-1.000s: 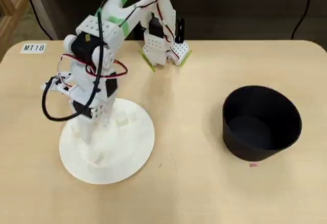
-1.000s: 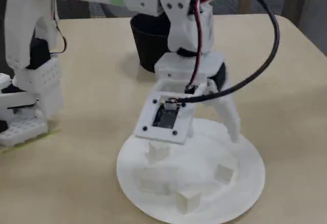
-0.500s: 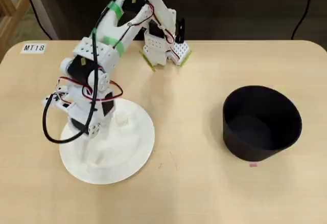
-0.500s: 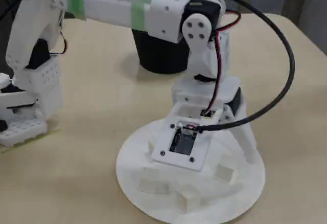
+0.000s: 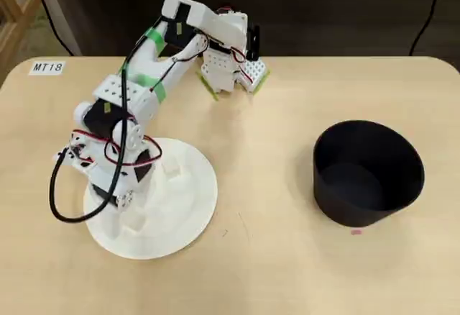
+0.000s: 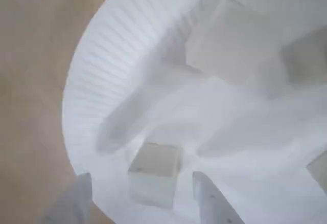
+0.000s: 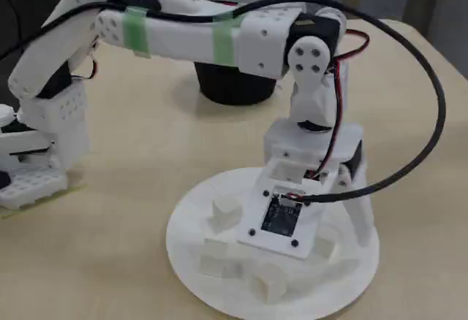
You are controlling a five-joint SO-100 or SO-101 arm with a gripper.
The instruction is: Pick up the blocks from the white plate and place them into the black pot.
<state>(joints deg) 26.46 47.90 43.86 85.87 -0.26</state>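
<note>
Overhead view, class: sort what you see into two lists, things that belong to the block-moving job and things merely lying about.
Belongs to the job:
- white plate
- blocks on the plate, e.g. one in the fixed view
- black pot
- end effector, a block between its fingers, over the plate

Just lying about:
- MT18 label
- small pink speck by the pot

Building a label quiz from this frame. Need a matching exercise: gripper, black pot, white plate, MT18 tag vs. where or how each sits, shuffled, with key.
Things:
1. gripper
2. black pot
3. white plate
4. MT18 tag

Places or states:
A. table's far-left corner, overhead view
B. empty as far as visible, right of the plate overhead
C. holds several pale blocks, under the arm
D. open, fingers either side of one block

Pairs: 1-D, 2-B, 3-C, 4-A
</note>
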